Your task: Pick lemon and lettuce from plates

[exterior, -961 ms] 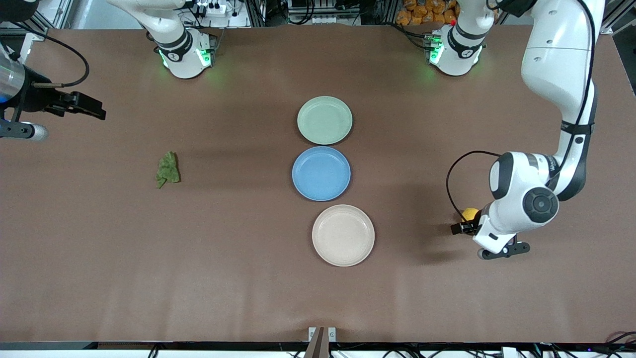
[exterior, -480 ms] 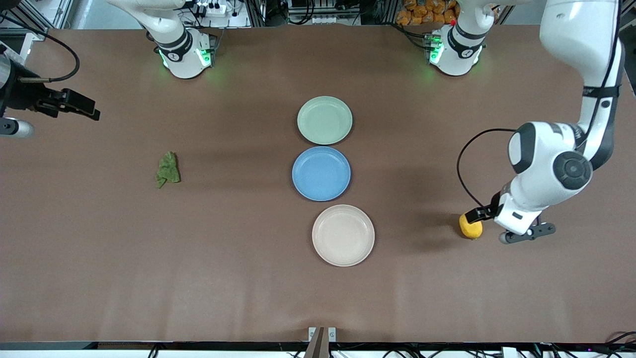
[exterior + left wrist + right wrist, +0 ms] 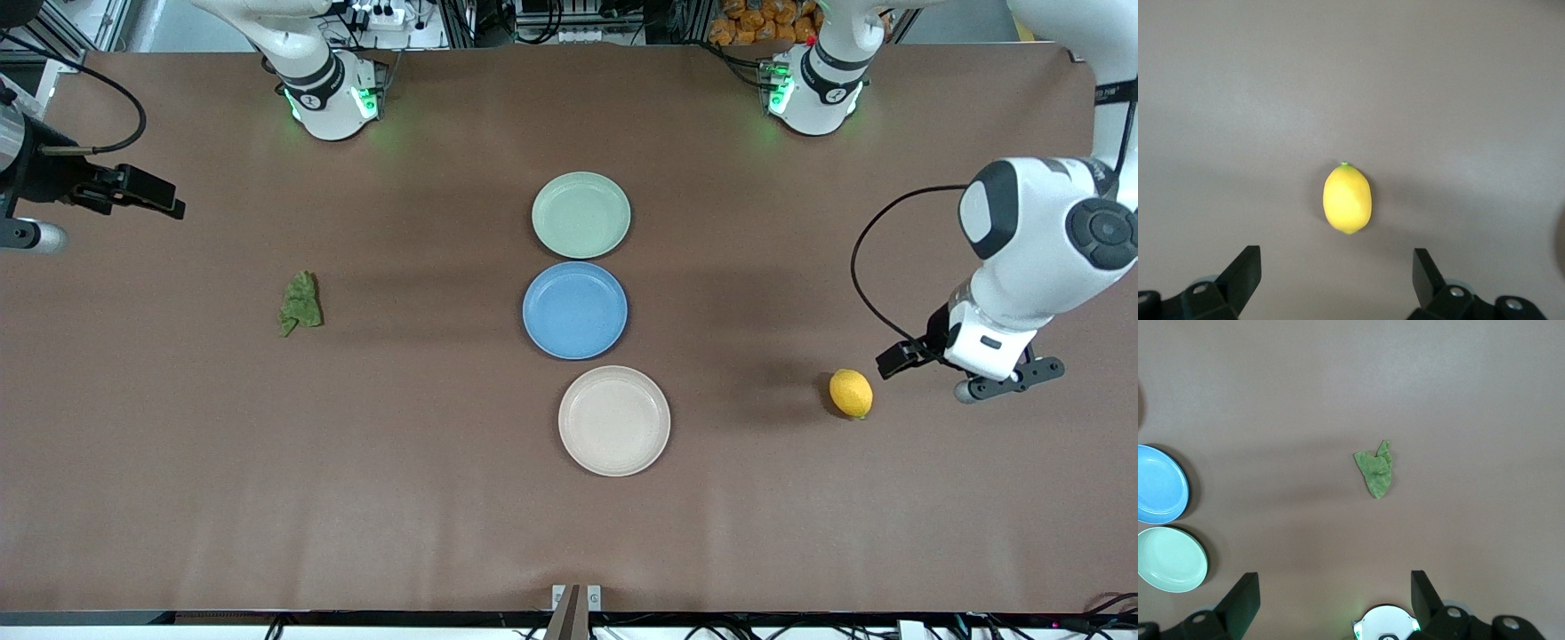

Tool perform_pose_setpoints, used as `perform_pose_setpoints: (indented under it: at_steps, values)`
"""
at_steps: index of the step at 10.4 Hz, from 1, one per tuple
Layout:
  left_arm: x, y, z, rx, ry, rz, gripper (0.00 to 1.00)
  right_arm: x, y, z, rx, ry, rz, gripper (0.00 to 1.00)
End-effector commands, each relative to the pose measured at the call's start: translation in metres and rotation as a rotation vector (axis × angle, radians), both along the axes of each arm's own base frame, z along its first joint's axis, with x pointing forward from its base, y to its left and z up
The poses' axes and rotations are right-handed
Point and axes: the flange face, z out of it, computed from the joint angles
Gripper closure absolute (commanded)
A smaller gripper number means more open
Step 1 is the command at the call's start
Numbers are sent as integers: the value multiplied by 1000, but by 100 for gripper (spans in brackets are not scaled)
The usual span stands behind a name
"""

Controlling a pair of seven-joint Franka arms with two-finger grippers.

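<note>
— Three plates stand in a row at the middle of the table [image 3: 178, 498], and you can see all are bare: the pale green plate [image 3: 581, 214], the blue plate [image 3: 574, 309] and the beige plate [image 3: 613, 420].

— Then where are the two items?

— Both lie on the bare table, well apart from the plates. The lemon [image 3: 851, 393] rests toward the left arm's end, on its side. The lettuce [image 3: 300, 303] lies toward the right arm's end.

— And your grippers?

— The left gripper [image 3: 965, 373] hangs up in the air just beside the lemon, fingers wide apart and empty; its wrist view shows the lemon between the two fingertips [image 3: 1245, 270], but lower down. The right gripper [image 3: 133, 188] waits high at the table's edge, also spread and empty.

— So is the picking done?

— I judge no, since the plates hold nothing. From the front view the height of each gripper is hard to say.
</note>
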Motion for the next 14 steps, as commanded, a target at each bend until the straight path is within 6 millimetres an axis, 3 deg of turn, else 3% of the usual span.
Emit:
perform_pose_setpoints:
  at_steps: [1,4,6,9,14]
  values:
    - [-27,-17,16,-20,-22,-21,0,2,-1,3,15,4,4,0]
    - [-51,-20,34,-13,-34,-54,0,2,-2,3,4,4,5,0]
    - [-49,-32,54,-15,-69,-78,0,2,-2,2,3,7,4,0]
    - [-39,-46,98,13,-140,-219,0,2,-2,0,-2,10,5,0]
    - [-62,-43,144,11,-7,-231,0,2,0,0,-2,11,8,0]
